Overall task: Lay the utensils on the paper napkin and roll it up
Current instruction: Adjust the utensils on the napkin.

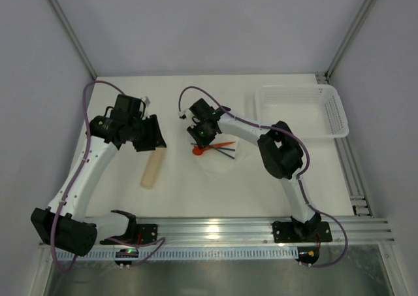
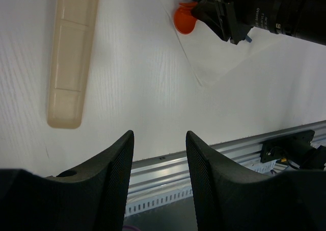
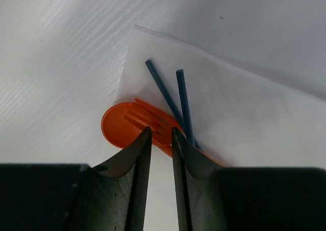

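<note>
An orange spoon [image 3: 114, 125] lies with its bowl over the left edge of the white paper napkin [image 3: 244, 119]. An orange fork [image 3: 153, 116] rests in that bowl. Two thin dark blue sticks [image 3: 164, 92] cross beside them on the sheet. My right gripper [image 3: 161, 131] hovers just over the spoon's neck, its jaws a narrow gap apart with orange and white showing between them. From above, the spoon [image 1: 199, 150] and napkin [image 1: 223, 164] sit under the right gripper [image 1: 205, 135]. My left gripper [image 2: 159, 139] is open and holds nothing, off to the left [image 1: 155, 138].
A beige oblong case [image 1: 153, 167] lies on the table below the left gripper, also visible in the left wrist view [image 2: 71, 52]. A white perforated basket [image 1: 339, 116] stands at the back right. A metal rail [image 1: 215, 229] runs along the near edge.
</note>
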### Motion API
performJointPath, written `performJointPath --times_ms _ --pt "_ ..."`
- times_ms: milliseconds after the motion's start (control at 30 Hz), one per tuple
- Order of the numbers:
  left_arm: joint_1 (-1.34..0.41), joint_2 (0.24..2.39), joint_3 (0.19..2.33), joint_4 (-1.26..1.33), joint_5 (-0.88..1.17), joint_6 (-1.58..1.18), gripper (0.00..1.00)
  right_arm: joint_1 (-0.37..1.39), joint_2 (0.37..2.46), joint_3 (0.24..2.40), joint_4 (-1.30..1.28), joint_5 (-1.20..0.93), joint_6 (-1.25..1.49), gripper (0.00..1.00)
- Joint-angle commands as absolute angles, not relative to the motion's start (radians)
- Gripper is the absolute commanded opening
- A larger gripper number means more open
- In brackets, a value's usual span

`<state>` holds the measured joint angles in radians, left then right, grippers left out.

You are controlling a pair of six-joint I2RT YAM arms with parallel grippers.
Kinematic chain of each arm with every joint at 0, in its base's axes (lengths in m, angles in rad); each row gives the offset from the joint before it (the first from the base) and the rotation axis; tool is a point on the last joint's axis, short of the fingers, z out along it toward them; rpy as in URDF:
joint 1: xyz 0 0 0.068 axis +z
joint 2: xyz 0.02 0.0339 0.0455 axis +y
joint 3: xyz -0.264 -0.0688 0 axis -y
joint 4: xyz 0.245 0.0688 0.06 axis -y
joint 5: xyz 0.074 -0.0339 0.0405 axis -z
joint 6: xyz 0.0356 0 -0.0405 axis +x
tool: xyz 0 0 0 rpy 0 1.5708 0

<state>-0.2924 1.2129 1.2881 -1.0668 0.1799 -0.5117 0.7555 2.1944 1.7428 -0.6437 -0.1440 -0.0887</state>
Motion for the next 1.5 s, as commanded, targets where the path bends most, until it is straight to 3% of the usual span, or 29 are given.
performJointPath --times_ms 0,767,1467 --pt "-0.285 1.192 1.293 -1.063 0.201 -0.492 0.48 0.762 2.129 1.752 -0.618 -0.124 -0.106 0.27" --pt "-0.278 1.17 1.262 -1.042 0.232 -0.495 0.52 0.752 2.06 1.801 -0.634 -0.039 -0.12 0.31" --pt "-0.272 1.17 1.27 -1.052 0.232 -0.494 0.52 0.721 2.172 1.807 -0.634 -0.11 -0.115 0.34"
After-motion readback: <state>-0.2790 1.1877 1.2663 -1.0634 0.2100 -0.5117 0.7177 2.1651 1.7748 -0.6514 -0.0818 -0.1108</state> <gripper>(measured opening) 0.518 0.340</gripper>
